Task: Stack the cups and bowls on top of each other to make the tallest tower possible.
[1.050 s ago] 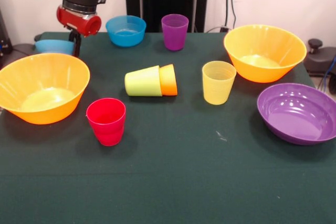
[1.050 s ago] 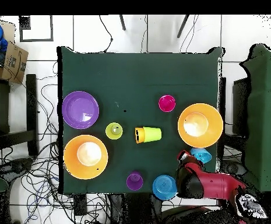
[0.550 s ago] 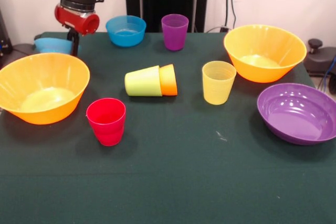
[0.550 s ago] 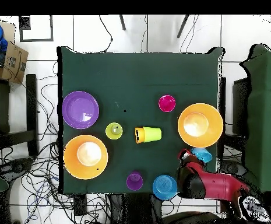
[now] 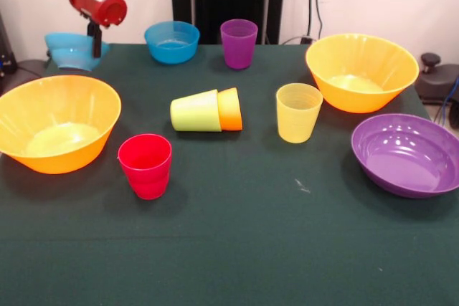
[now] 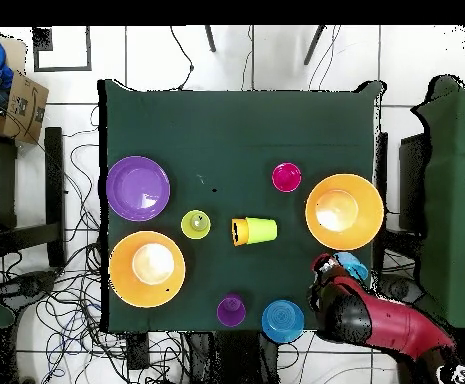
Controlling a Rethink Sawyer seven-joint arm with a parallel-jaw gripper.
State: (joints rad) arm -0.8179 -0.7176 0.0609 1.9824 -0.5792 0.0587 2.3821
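Note:
My gripper is at the far left, shut on the rim of a cyan bowl, which hangs tilted just above the table's back corner. From overhead the cyan bowl sits beside the gripper. A large orange bowl stands just in front of it. A red cup is upright at front left. The lime green cup lies on its side, nested with the orange cup. The yellow cup and purple cup stand upright. No tower stands.
A deeper blue bowl rests at the back beside the purple cup. A second orange bowl and a wide purple bowl occupy the right side. Cables lie on the floor around the green-covered table.
The gripper has risen with the cyan bowl, which now hangs clear above the table and tilted. The large orange bowl at left has shifted slightly toward the front. Nothing else has moved.

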